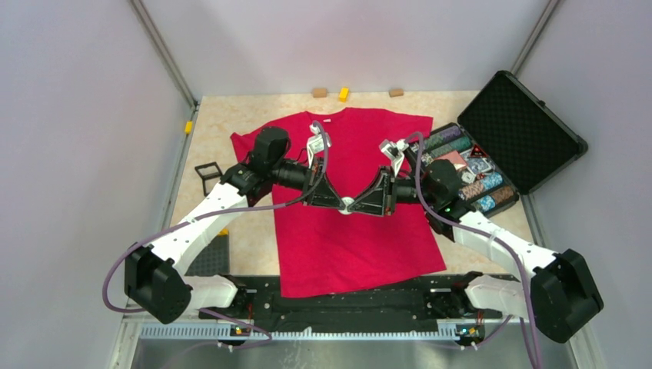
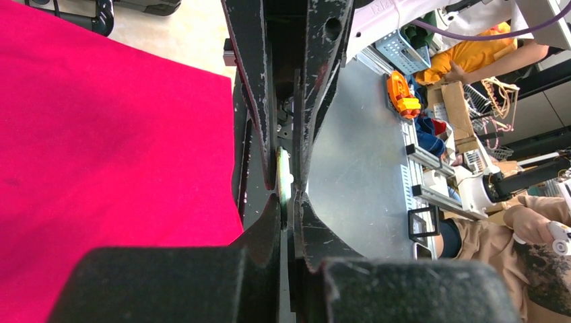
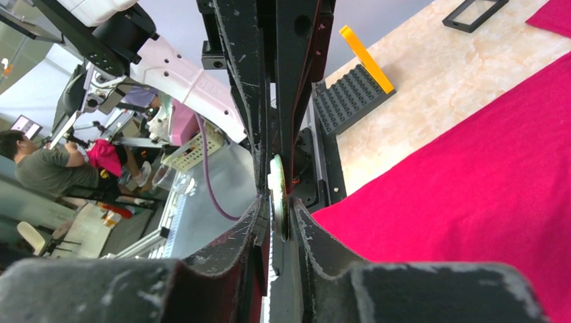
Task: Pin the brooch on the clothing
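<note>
The brooch [image 2: 284,176], held edge-on over the middle of the clothing [image 1: 354,254], is pinched by the pressed-together left claw [image 2: 288,205], while the right claw's [image 3: 277,217] grip cannot be told, so a firm, steady hold is advised as the pin is eased into the fabric.

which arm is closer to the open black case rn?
Right. The right arm lies alongside the black case; the left arm comes in from the opposite side of the red T-shirt.
</note>
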Available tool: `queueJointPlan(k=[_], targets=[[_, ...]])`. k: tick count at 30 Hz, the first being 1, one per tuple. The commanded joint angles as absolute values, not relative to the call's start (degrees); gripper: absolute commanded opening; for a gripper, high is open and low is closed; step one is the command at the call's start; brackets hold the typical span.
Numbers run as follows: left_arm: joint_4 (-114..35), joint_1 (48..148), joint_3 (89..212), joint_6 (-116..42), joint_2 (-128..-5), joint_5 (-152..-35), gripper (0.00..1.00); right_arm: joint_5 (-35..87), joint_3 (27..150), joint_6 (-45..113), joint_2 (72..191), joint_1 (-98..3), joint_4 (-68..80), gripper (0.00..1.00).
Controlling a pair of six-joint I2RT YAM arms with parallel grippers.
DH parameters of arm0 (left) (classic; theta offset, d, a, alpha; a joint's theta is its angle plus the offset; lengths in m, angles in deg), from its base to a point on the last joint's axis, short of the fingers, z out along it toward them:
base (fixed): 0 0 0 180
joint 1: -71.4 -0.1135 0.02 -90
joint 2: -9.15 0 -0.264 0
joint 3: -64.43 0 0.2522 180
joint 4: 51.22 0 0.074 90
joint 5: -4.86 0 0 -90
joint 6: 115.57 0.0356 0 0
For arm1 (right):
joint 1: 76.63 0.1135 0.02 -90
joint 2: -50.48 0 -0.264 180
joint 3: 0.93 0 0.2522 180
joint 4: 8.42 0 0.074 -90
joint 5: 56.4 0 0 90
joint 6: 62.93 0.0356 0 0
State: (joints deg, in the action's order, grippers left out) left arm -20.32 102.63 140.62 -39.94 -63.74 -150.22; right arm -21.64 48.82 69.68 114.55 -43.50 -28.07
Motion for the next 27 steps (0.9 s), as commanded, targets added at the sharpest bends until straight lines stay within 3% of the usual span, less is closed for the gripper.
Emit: queueJointPlan(k=[1, 7, 17, 27], targets=[[-21.9, 102.8, 140.6, -38.7, -61.9, -150.6, 0.0, -21.7, 49.4, 68.1, 115.3, -42.6, -30.1, 0.15], [-22.1, 102.8, 140.6, -38.8, -61.6, -151.1, 0.0, -18.9, 50.4, 65.8, 116.0, -42.5, -24.7, 0.0], [-22.9, 103.0, 140.2, -39.1, -61.3, -152.7, 0.0, -10.9, 54.2, 62.5, 122.0, -42.5, -11.8, 0.0], [-23.5, 103.3, 140.0, -39.1, -60.7, -152.9, 0.0, -10.2, 54.3, 64.1, 125.4, -42.5, -13.7, 0.0]])
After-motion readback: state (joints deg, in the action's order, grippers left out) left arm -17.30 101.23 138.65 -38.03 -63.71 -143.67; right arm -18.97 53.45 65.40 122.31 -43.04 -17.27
